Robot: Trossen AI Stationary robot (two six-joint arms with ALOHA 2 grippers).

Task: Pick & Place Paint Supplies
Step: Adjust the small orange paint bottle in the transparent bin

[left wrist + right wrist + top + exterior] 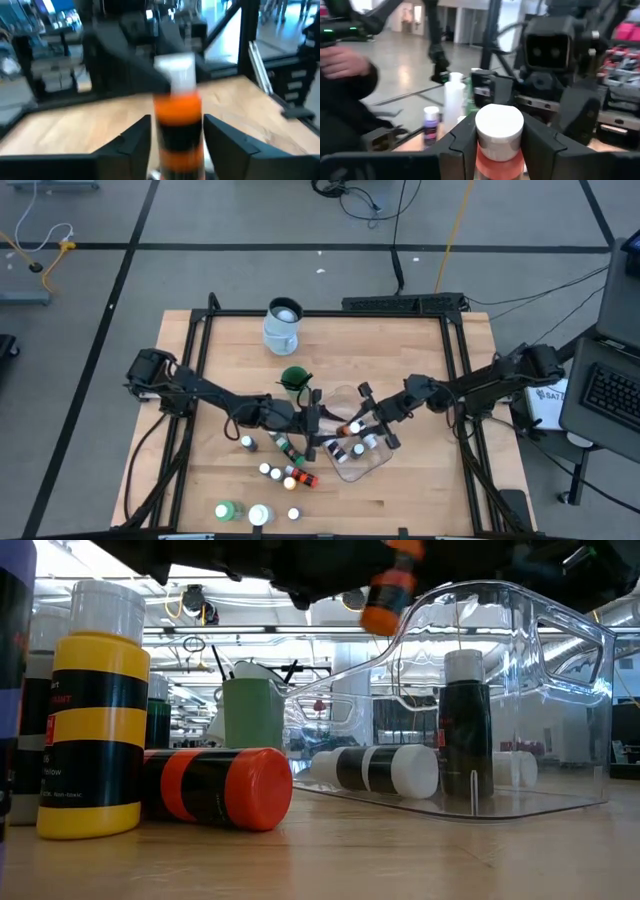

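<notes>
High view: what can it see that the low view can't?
Only the high view shows both whole arms, with the left hand and right hand meeting over the tub. Only the low view shows the room behind the table, and that one tub bottle stands upright. Both show the clear tub and the orange bottle held above it.

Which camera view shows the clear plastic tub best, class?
The low view: the clear tub fills its right side, with its walls and the paint bottles inside it plain to see. The high view shows it small, partly covered by the right gripper. Neither wrist view shows it.
</notes>
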